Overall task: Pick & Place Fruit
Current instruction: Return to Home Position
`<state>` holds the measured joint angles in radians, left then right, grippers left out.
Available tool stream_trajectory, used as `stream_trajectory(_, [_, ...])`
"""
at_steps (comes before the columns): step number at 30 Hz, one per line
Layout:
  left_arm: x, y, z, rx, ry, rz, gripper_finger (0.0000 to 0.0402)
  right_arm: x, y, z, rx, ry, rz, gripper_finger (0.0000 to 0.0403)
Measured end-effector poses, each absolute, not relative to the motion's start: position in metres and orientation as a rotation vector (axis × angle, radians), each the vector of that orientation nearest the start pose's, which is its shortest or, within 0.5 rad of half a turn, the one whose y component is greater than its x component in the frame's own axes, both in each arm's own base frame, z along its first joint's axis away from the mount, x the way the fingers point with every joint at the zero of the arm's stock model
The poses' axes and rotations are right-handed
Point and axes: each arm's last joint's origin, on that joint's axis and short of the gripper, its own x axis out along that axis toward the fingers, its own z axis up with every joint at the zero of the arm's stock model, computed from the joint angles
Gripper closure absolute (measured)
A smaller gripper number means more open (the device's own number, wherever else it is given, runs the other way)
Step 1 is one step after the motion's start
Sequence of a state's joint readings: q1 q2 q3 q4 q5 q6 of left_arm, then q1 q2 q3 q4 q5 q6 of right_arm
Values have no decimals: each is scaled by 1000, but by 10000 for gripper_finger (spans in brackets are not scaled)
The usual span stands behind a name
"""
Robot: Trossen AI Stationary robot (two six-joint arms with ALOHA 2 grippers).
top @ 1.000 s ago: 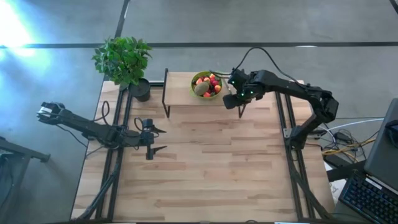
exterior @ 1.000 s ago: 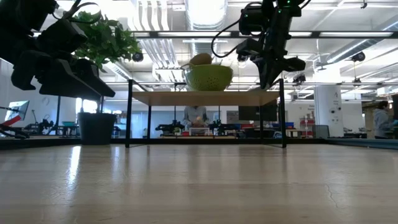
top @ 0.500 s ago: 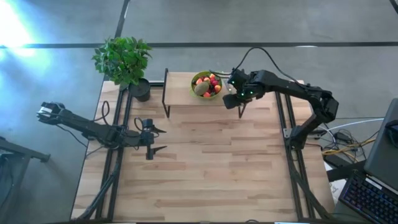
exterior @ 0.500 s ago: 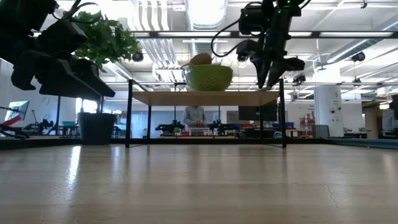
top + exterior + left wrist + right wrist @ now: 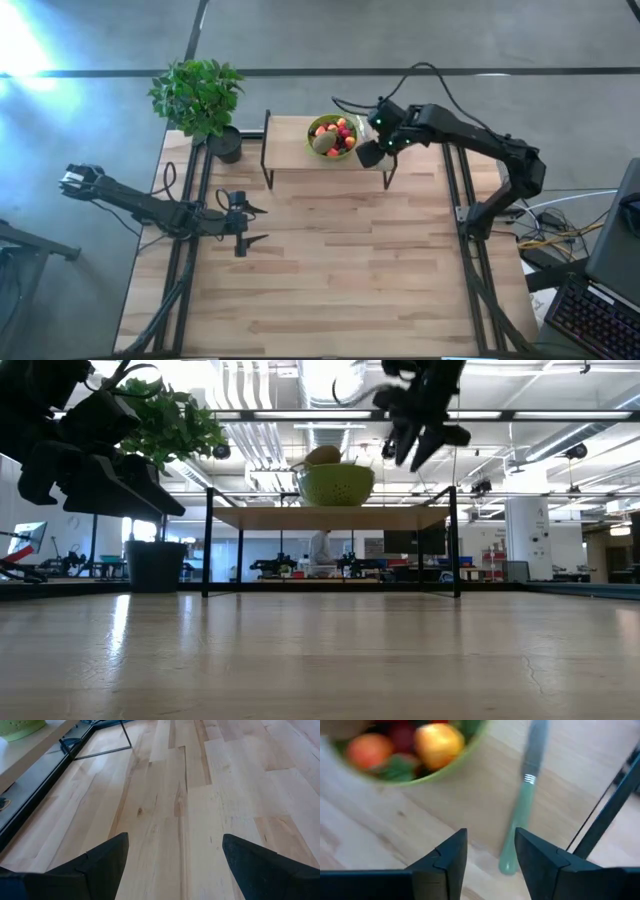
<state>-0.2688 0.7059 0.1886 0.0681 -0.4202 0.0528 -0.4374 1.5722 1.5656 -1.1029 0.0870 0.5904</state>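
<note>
Hovering over the knife point(image 5: 520, 810) by the shelf point(image 5: 290, 140) edge, right gripper point(image 5: 490, 837) gapes empty; left gripper point(image 5: 175, 836) likewise above table point(image 5: 200, 795).

Open ground: the table point(image 5: 340, 270) is bare wood from the shelf point(image 5: 290, 145) to the near edge, with free passage across it between my two arms. Obstacles, far side: the shelf on thin dark legs point(image 5: 207, 540), with a low gap beneath it. On the shelf's middle stands a green bowl point(image 5: 333, 136) heaped with fruit point(image 5: 437, 742). A green-handled knife point(image 5: 520, 820) lies flat just beside the bowl, right ahead of my right gripper point(image 5: 490, 837), whose fingers stand a little apart with nothing between. Far left corner: a potted plant point(image 5: 198, 95), near the shelf's left end. My left gripper point(image 5: 245, 225), fingers spread wide, hangs over the left side, with clear wood ahead.
</note>
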Motion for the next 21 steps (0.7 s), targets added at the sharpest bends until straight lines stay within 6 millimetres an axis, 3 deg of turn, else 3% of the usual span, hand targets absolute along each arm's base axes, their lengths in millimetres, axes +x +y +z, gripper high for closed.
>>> stream_trajectory(4, [144, -28, 165, 204, 427, 138, 73, 279, -101, 355, 529, 942, -740, 269])
stream_trajectory(10, [144, -28, 165, 204, 428, 138, 73, 264, -31, 362, 302, 865, -687, 380])
stream_trajectory(15, [144, -28, 165, 204, 429, 137, 73, 252, 19, 348, 237, 693, -570, 391])
stream_trajectory(21, [144, -28, 165, 204, 430, 137, 73, 250, 37, 340, 13, 489, -331, 394])
